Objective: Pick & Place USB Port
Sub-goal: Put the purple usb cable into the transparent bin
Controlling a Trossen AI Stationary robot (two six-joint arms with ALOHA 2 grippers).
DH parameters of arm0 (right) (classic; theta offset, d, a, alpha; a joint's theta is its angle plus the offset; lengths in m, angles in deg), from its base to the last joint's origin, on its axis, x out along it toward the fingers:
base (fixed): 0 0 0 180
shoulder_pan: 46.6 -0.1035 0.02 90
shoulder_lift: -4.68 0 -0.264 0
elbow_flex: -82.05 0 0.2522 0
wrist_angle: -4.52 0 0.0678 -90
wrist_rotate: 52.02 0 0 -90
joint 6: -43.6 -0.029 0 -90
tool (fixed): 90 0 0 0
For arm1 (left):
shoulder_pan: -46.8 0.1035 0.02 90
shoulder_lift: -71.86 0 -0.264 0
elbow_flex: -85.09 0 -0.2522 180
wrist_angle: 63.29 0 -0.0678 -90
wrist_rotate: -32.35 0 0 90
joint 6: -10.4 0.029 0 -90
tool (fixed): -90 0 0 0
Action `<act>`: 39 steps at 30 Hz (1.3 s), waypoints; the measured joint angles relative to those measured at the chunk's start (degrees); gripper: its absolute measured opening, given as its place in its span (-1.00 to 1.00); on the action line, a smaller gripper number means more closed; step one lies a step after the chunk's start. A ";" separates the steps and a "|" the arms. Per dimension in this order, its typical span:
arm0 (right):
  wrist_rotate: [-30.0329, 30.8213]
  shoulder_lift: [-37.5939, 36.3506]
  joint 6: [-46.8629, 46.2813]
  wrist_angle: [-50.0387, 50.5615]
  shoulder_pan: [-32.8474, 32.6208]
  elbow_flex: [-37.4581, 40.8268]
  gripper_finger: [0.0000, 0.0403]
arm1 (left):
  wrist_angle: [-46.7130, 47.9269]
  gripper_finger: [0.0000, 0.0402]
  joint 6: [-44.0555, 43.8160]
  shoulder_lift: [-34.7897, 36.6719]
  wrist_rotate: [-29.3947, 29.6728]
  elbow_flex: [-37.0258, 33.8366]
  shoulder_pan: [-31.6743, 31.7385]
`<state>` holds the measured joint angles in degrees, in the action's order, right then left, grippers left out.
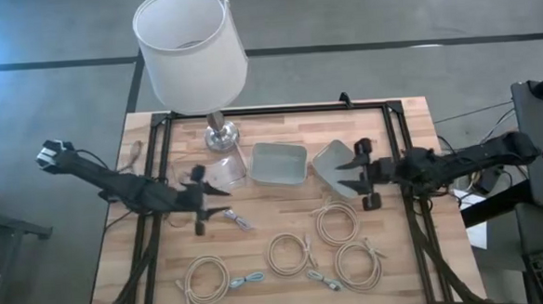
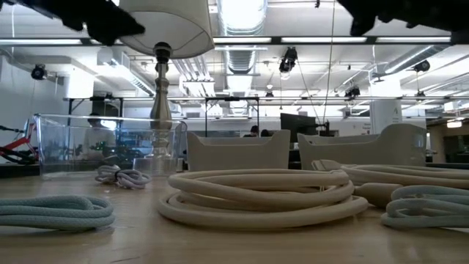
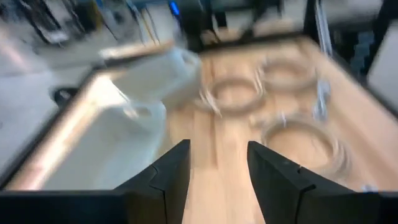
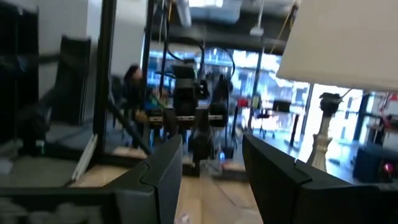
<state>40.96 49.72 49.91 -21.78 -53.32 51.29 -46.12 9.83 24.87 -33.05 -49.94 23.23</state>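
Both jaws stand open and empty. Left gripper (image 1: 226, 212) hovers near the clear plastic box, above a small pale-blue coiled cable (image 1: 242, 221), seemingly lining up a pick. Right gripper (image 1: 347, 175) moves above the tilted grey tray.

Table (image 1: 410, 126): lamp (image 1: 216, 127) at the far edge, left of centre. Clear box (image 1: 224, 169) just in front of the lamp; two trays beside it toward the right edge, one (image 1: 279, 163) level, the other (image 1: 336, 165) tilted. Loose cable (image 1: 240, 220) in front of the clear box. Four coiled cables along the near edge (image 1: 206, 276) (image 1: 289, 253) (image 1: 337, 221) (image 1: 358, 264).
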 joint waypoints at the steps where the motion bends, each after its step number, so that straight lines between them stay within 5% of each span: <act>1: 0.00 1.55 0.01 1.09 0.00 -1.21 -0.19 | 1.25 -0.19 -0.06 -1.86 -0.83 0.88 0.00; 11: 0.12 11.82 -1.71 14.04 0.02 -11.91 -0.22 | 27.50 -0.19 -3.30 -23.27 -3.45 20.71 0.78; 16: 0.17 14.69 -1.88 17.28 0.02 -15.51 -0.19 | 31.32 -0.19 -3.40 -33.54 -10.43 26.12 2.23; 25: 0.15 15.73 -1.84 17.51 0.02 -16.27 -0.25 | 32.80 -0.19 -3.65 -45.65 -13.87 27.80 3.90; 39: 0.02 15.36 -1.84 17.62 -0.02 -15.76 -0.35 | 34.72 -0.34 1.02 -53.77 -14.84 27.91 7.30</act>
<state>40.98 65.08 48.07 -4.16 -53.35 35.53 -11.40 10.85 -28.90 -47.89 -22.04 30.53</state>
